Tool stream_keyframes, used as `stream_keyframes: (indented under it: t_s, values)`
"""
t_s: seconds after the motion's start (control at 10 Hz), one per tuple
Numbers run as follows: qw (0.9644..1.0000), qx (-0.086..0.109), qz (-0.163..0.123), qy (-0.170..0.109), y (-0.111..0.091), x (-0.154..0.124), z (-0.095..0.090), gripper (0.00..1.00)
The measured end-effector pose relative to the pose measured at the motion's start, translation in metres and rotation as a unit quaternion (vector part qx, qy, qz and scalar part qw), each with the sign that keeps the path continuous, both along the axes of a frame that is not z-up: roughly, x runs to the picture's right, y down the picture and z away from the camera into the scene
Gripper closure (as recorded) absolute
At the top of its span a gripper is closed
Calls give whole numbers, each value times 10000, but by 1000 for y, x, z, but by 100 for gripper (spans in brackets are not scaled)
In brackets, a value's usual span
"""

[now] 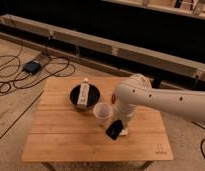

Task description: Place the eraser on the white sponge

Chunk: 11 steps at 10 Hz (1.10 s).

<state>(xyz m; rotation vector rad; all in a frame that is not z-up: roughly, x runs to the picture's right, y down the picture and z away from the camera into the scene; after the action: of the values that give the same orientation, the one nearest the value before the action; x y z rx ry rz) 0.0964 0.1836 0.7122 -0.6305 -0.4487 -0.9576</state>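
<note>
The eraser, a flat black block, hangs tilted at the end of my arm, just above the wooden table. My gripper is shut on the eraser's upper right end, right of the white cup. The white sponge lies directly under and behind the gripper. Only a pale sliver of the sponge shows, at the eraser's right edge. I cannot tell if the eraser touches the sponge.
A black round bowl with a white bottle lying in it stands at the table's back middle. A white cup stands just left of the gripper. Cables and a power brick lie on the floor to the left.
</note>
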Motion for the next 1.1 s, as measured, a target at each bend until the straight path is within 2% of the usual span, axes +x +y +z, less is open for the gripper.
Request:
stream_keyframes:
  t_s: [0.5, 0.8, 1.1]
  values:
    - [9998, 157, -73, -72, -1, 8, 40, 100]
    - [9999, 106, -79, -64, 2, 16, 63, 100]
    - [10000, 50, -76, 11, 3, 24, 78, 100]
